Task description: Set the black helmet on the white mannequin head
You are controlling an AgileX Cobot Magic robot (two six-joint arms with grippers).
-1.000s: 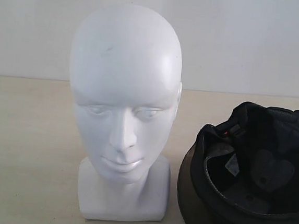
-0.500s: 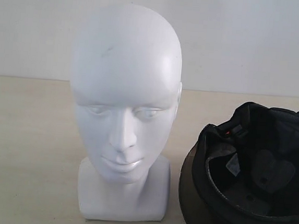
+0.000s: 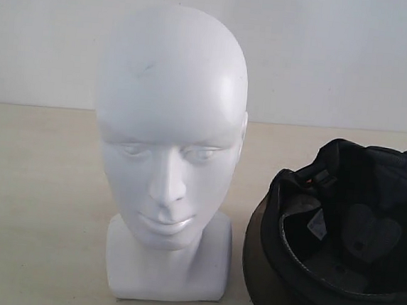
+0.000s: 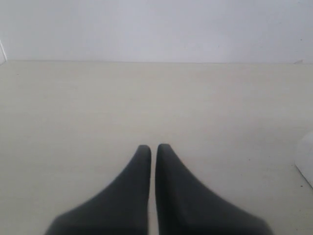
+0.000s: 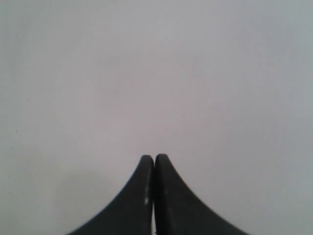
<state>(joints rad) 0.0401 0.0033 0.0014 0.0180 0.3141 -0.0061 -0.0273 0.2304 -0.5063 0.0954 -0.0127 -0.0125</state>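
Both pressed together, empty: my left pincer [image 4: 153,147], my right pincer [image 5: 154,157]; black helmet [image 3: 346,236] sits upturned right of white mannequin head [image 3: 169,121].

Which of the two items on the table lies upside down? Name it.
The black helmet, its padded inside facing up; the white mannequin head stands upright.

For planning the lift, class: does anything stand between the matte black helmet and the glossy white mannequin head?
Nothing visible does. The matte black helmet lies opening-up beside the glossy white mannequin head, whose crown is bare.
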